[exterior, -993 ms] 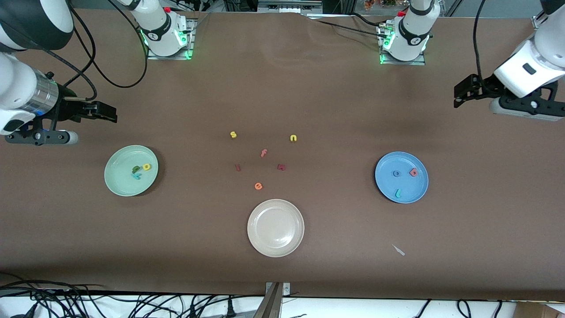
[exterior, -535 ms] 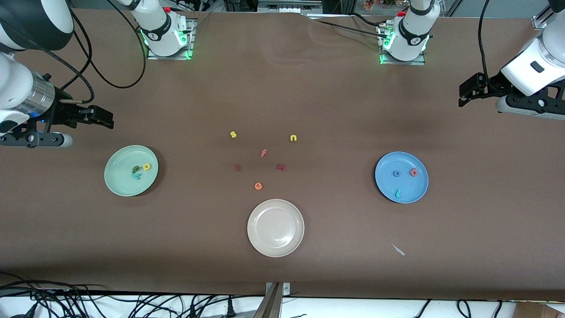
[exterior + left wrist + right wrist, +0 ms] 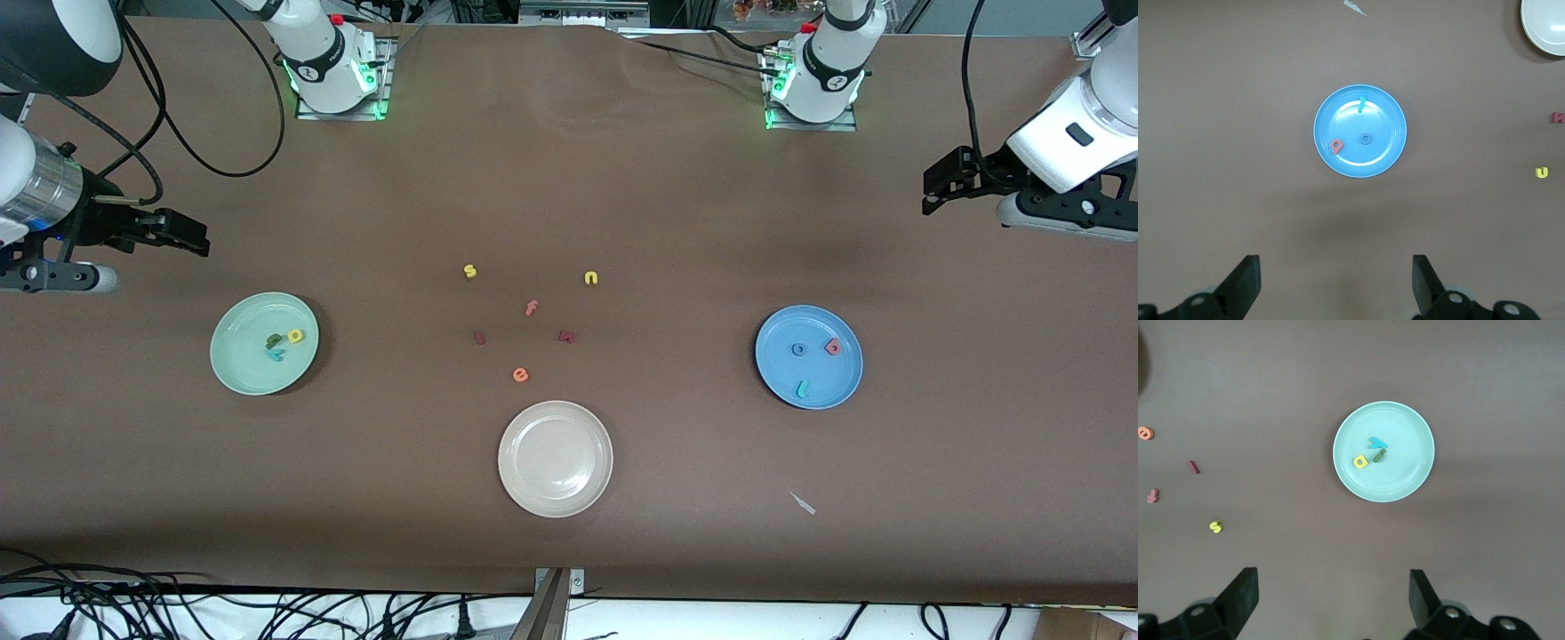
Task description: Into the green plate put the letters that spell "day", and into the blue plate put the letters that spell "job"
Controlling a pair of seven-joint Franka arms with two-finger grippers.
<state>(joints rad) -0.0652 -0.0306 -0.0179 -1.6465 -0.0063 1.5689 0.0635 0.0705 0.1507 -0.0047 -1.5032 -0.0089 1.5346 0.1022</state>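
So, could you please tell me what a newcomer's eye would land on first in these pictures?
Three round plates stand out on the brown table: the green plate toward the right arm's end holding three small letters, the blue plate toward the left arm's end holding three more, and a bare cream plate nearest the front camera. Between them lies a loose scatter of leftover letters. The left gripper and right gripper hang open above the table's ends.

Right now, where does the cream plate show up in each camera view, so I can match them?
Front view: the cream plate lies low in the picture's middle, nearer the camera than the loose letters.
Left wrist view: only an edge of it shows in the corner.
Right wrist view: not in it.
Shared landmark: the yellow "n" appears in the front and left wrist views.
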